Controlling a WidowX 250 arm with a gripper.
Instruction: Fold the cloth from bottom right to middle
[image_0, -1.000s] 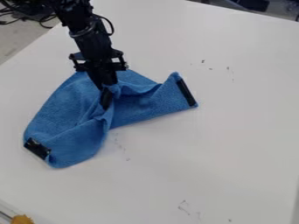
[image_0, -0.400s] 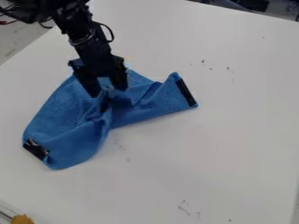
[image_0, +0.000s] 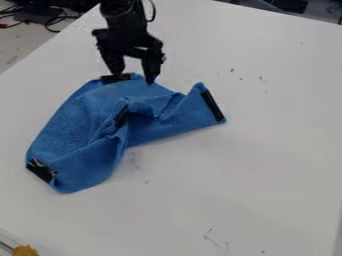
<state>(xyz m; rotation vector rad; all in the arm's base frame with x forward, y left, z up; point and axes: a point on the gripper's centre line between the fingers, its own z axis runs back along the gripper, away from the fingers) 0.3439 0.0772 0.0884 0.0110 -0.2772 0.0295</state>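
Fingers (image_0: 151, 67): spread wide, holding nothing, newly withdrawn from the fold. Cloth (image_0: 77, 117): on desk (image_0: 254, 165), beneath and in front of them, one corner left near middle; fold probably complete.

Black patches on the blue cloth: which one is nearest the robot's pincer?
The top patch, on the upper edge of the cloth, right by the pincer. The middle patch, lower-left patch and right-hand patch all lie farther away.
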